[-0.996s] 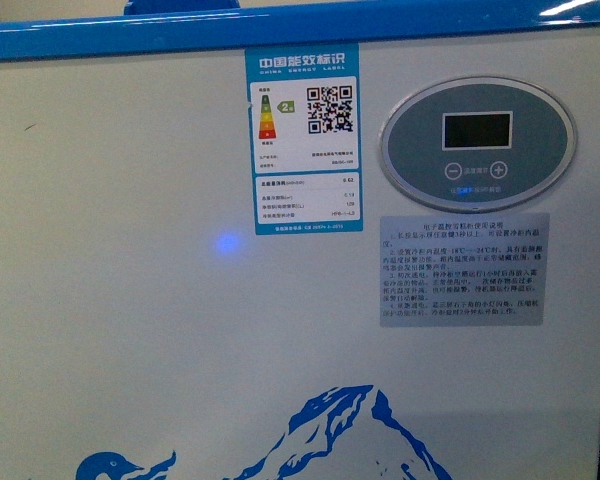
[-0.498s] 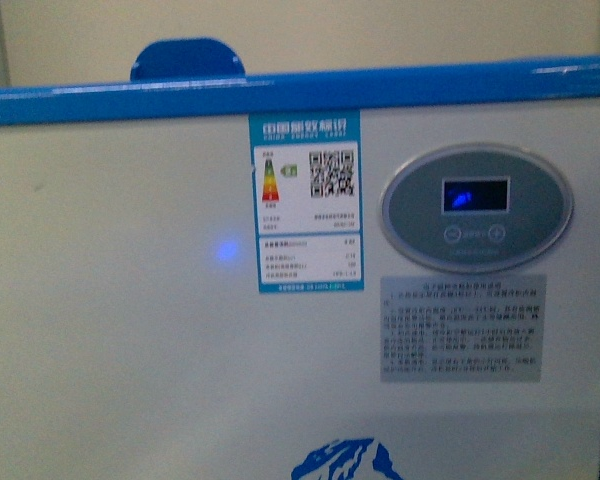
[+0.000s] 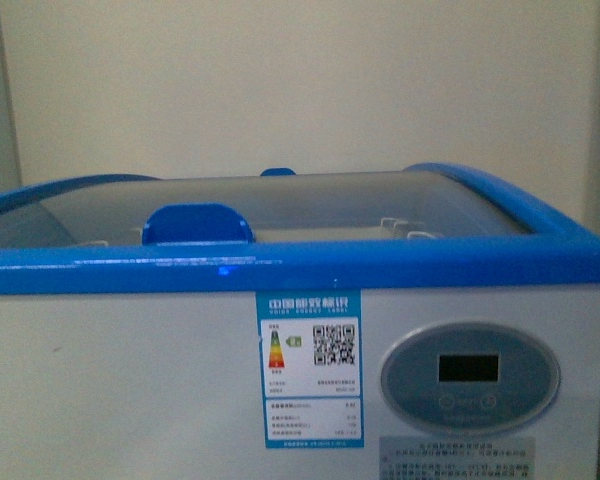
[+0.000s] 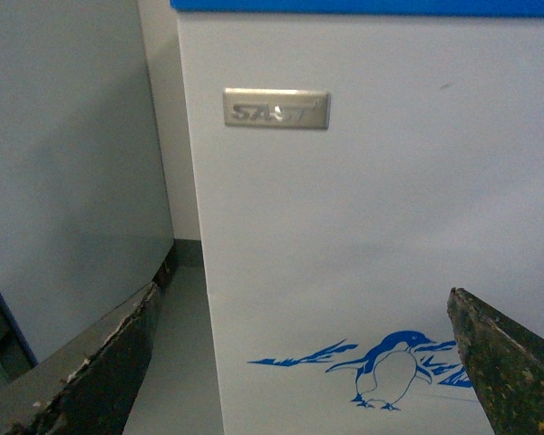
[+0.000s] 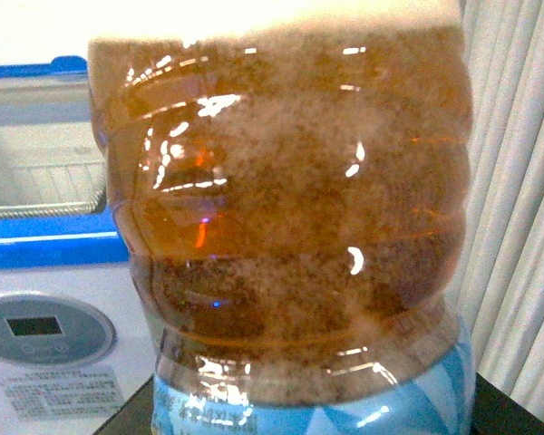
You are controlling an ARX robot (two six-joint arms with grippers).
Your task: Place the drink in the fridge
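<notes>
The fridge is a white chest cooler with a blue top rim, right in front of me. Its sliding glass lid has a blue handle. My right gripper is shut on the drink bottle, a clear ribbed bottle of amber liquid with a light blue label, which fills the right wrist view; the fingers are hidden behind it. My left gripper is open and empty, low before the fridge's white front by the blue penguin picture.
An energy label and an oval control panel sit on the fridge front. A grey cabinet side stands close beside the fridge corner. Pale curtains hang behind the bottle. A plain wall is behind the fridge.
The front view has risen: earlier it showed the fridge's front face with the mountain picture, the blue rim and some of the handle, now the glass lid is in sight too.
</notes>
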